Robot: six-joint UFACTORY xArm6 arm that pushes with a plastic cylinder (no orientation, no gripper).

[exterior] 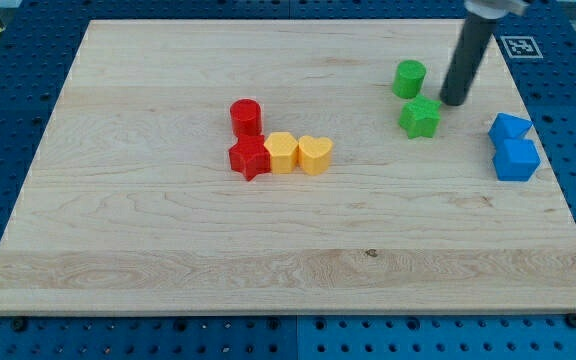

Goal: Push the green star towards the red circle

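Just left of and below the tool's tip sits the green star, almost touching; this rod grasps nothing. Just left of the board's middle lies the red circle.

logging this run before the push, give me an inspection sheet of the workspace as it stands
surface: pale wooden board, lying flat on a blue perforated base.
job's things: green star block at the view's right; red circle block near the middle, apart from it.
clutter: green cylinder block; red star block, yellow hexagon block and yellow heart block in a row; two blue blocks touching at the right edge.
tip: my tip just to the upper right of the green star.
cables: nothing seen.
surroundings: black-and-white marker tag at the view's top right.
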